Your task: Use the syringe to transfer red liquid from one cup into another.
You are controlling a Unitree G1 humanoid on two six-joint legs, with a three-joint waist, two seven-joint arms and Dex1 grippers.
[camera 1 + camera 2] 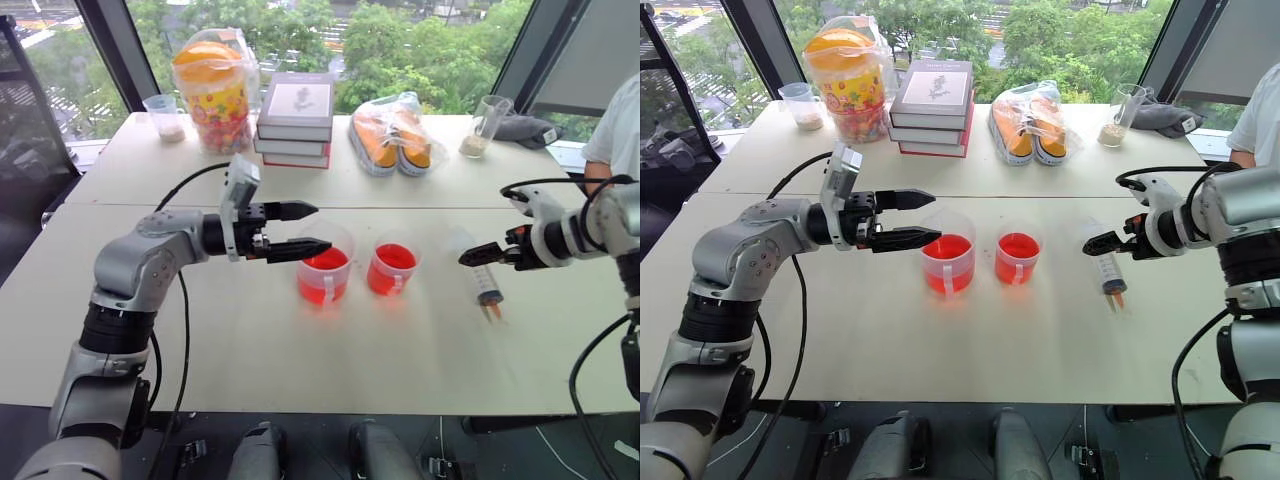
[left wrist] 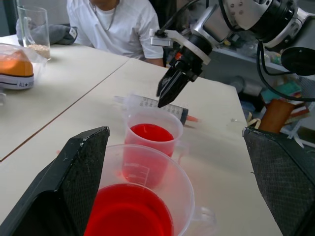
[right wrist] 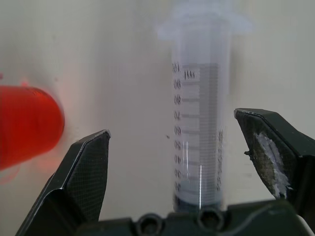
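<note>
Two clear cups of red liquid stand mid-table: the wider, taller cup (image 1: 325, 265) and the smaller cup (image 1: 393, 268) to its right. My left gripper (image 1: 316, 228) is open and points level, its fingertips just at the wider cup's left rim, nothing between them. In the left wrist view the wider cup (image 2: 140, 196) sits between the fingers (image 2: 74, 187). The syringe (image 1: 482, 278) lies flat on the table right of the smaller cup, orange tip toward the front edge. My right gripper (image 1: 470, 255) hovers open over its barrel; the syringe (image 3: 202, 128) lies between the spread fingers (image 3: 83, 177).
Along the far side stand a candy jar (image 1: 212, 90), a stack of books (image 1: 296, 118), bagged orange shoes (image 1: 392, 135) and two measuring cups with grains (image 1: 165, 117) (image 1: 485, 125). A person in a white shirt (image 1: 617, 125) sits at the far right corner.
</note>
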